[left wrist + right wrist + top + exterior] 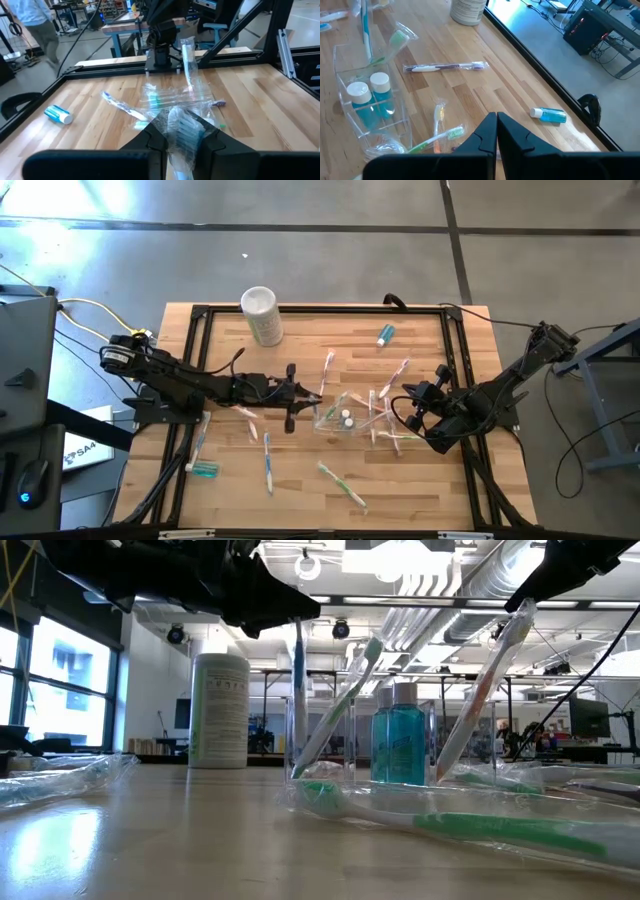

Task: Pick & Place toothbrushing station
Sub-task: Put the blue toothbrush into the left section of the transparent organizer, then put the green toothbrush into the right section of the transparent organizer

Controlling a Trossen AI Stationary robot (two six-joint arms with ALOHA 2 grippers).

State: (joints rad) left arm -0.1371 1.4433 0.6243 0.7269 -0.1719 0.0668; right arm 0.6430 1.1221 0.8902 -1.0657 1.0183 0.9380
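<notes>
Sitting near the middle of the wooden table (420, 480), the clear rectangular plastic holder (340, 417) is containing two small teal bottles with white caps (370, 97) and upright wrapped toothbrushes, one blue (298, 665) and one green (345, 690). The left gripper (312, 397) is hovering at the holder's left side, its fingers (150, 142) standing slightly apart around a clear-wrapped toothbrush (182, 132). The right gripper (412, 402) is waiting just to the right of the holder, jaws pressed together and holding nothing. More wrapped toothbrushes are lying scattered around, including a green one (343, 484) toward the near edge. A teal tube (385, 334) is resting near the far edge, and a white opaque cylinder (262, 314) is standing at the far-left part.
</notes>
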